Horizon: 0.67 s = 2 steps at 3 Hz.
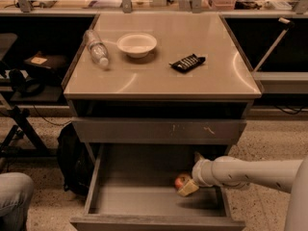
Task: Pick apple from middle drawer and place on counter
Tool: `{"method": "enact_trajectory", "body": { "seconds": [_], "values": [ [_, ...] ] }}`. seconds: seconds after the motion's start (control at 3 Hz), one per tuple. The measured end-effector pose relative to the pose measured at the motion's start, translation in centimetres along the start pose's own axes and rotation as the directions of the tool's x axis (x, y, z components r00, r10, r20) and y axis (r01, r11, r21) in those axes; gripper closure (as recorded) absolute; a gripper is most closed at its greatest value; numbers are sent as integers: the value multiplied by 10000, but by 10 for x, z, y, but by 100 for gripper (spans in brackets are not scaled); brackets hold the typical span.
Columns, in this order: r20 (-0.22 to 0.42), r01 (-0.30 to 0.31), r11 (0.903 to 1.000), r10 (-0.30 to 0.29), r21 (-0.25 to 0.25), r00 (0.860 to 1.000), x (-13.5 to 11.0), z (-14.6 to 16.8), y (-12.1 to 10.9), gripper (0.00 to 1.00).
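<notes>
The small red apple [181,180] lies on the floor of the open middle drawer [134,198], at its right side. My gripper [187,187] reaches into the drawer from the right on a pale arm and sits right against the apple, partly covering its lower right side. It does not grip the apple. The tan counter [163,78] tops the cabinet above the drawer.
On the counter stand a white bowl [137,44], a lying plastic bottle [96,48] and a black packet [187,62]. A closed drawer front [144,130] overhangs the open drawer. A black backpack [72,162] and a person's knee [13,201] are at the left.
</notes>
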<state>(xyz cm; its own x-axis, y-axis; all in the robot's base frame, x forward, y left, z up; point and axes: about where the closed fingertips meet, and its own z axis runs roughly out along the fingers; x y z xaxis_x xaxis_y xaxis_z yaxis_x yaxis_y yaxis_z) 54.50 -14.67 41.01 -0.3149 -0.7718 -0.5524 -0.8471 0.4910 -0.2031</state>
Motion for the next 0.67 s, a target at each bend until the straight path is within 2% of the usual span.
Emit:
{"method": "enact_trajectory", "body": {
  "seconds": [0.33,0.67],
  "values": [
    [-175,98,9997,-102,-202,9998,3,1,7,0],
    [-543,-173,9960,126,-879,9984,26,15,25,0]
  ]
}}
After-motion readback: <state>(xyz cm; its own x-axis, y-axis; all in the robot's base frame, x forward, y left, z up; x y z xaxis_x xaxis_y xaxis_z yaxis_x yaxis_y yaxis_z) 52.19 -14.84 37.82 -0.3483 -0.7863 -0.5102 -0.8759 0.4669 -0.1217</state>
